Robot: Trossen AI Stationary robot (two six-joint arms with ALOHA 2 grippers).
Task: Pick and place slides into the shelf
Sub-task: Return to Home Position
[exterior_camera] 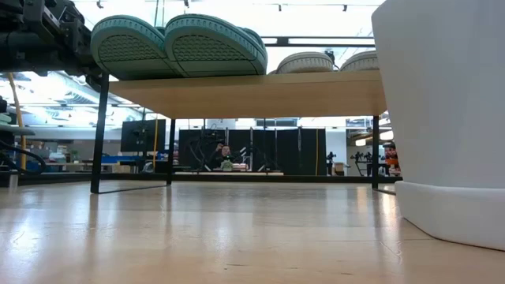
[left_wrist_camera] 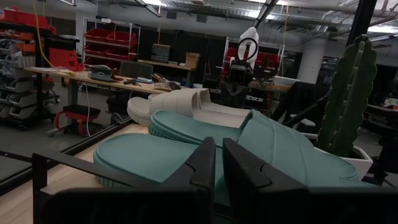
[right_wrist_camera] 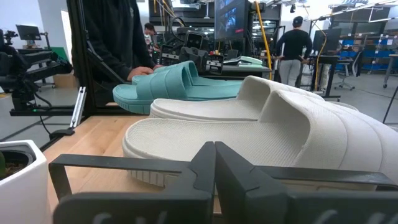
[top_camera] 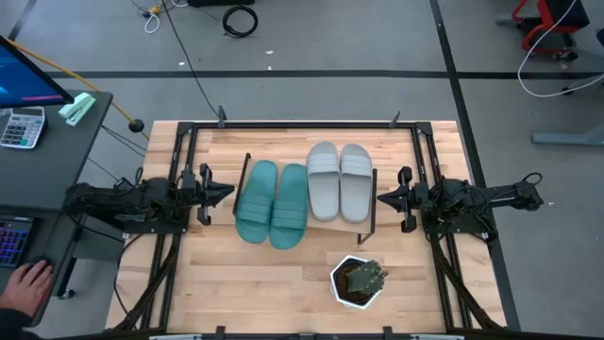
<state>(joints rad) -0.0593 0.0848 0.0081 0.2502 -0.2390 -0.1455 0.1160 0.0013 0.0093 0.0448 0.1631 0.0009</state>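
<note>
Two teal slides [top_camera: 273,203] and two light grey slides [top_camera: 339,181] lie side by side, soles down, on the shelf board [top_camera: 326,227]; the teal pair [exterior_camera: 177,46] overhangs its near edge. The left gripper [top_camera: 229,192] waits level at the shelf's left end, shut and touching nothing; in the left wrist view its fingers [left_wrist_camera: 217,167] point at the teal slides [left_wrist_camera: 205,152]. My right gripper [top_camera: 380,198] waits at the shelf's right end, shut and touching nothing; in the right wrist view it [right_wrist_camera: 214,163] faces the grey slides [right_wrist_camera: 261,134].
A white hexagonal pot with a cactus [top_camera: 358,281] stands on the table near the shelf's right front corner and fills the low view's right side [exterior_camera: 442,118]. A black frame [top_camera: 302,124] rims the table. A person's hand [top_camera: 28,283] shows beyond the left edge.
</note>
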